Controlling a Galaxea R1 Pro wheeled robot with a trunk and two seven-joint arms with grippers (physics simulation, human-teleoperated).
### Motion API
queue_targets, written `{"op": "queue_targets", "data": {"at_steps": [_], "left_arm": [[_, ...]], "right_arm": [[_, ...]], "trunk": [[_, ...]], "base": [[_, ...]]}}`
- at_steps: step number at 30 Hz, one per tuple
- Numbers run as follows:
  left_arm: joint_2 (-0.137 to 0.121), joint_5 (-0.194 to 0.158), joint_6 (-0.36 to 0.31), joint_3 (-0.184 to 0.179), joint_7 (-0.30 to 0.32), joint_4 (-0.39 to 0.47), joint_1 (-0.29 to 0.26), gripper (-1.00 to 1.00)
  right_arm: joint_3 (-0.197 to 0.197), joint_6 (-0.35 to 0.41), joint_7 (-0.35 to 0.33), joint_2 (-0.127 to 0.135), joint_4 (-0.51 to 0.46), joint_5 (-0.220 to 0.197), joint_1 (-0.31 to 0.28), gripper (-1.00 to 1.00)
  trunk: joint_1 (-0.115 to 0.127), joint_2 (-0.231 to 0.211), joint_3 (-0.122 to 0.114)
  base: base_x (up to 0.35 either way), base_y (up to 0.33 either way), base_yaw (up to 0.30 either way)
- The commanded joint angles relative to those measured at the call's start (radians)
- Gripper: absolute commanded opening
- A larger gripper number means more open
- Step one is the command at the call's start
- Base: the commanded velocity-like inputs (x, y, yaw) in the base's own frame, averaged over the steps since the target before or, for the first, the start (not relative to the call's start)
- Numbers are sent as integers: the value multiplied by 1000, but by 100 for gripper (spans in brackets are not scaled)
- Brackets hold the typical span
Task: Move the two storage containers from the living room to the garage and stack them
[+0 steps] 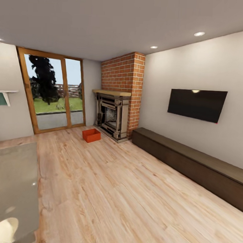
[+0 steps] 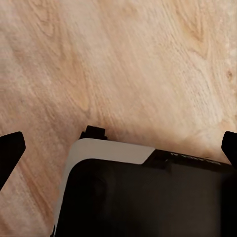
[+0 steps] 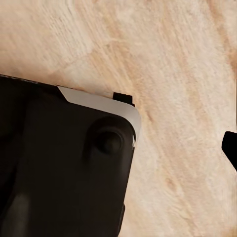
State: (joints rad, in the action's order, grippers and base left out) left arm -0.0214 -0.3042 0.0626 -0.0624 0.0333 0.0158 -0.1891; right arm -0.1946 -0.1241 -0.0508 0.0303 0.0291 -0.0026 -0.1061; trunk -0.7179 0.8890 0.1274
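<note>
I am in the living room, on its light wood plank floor point(image 1: 125, 193). One red-orange open-top storage container point(image 1: 91, 135) sits on the planks far ahead, just left of the brick fireplace point(image 1: 117, 100). The garage is out of view. In the left wrist view my left gripper point(image 2: 119, 148) hangs open over the planks, its dark fingertips point(image 2: 10, 148) at the picture's two sides with nothing between them. In the right wrist view my right gripper point(image 3: 118, 148) is also open and empty, with one fingertip point(image 3: 231, 148) showing. Both look down on my black base point(image 2: 148, 202).
A long low dark cabinet point(image 1: 190, 160) runs along the right wall under a wall TV point(image 1: 197, 104). A grey glossy table point(image 1: 11, 187) stands at the near left. Wood-framed glass doors point(image 1: 55, 93) fill the far wall. Open planks lie between me and the container.
</note>
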Motion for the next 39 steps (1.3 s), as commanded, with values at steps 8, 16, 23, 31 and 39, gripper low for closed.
{"op": "queue_targets", "data": {"at_steps": [8, 16, 23, 31, 39], "left_arm": [[-2, -16, 2, -6, 4, -2, -1, 100], [-2, -18, 1, -6, 4, -2, -1, 100], [-4, -18, -5, -4, 3, -2, -1, 100], [-5, -19, -7, -4, 2, -2, -1, 100], [-6, -19, -7, -4, 2, -2, -1, 100]], "right_arm": [[-7, -5, -4, -3, 3, 5, -2, 100], [-11, -6, -4, -3, 3, 10, -2, 100], [-11, -7, -4, -3, 3, 12, -3, 100], [-11, -6, -4, -4, 3, 12, -2, 100], [-7, -7, -4, -7, 3, 5, -2, 100]], "trunk": [[0, 1, 1], [0, 1, 1], [0, 1, 1], [0, 1, 1], [0, 1, 1]], "base": [[277, -152, 93], [300, -169, 4], [301, -169, 0], [302, -169, 0], [302, -168, 17]]}}
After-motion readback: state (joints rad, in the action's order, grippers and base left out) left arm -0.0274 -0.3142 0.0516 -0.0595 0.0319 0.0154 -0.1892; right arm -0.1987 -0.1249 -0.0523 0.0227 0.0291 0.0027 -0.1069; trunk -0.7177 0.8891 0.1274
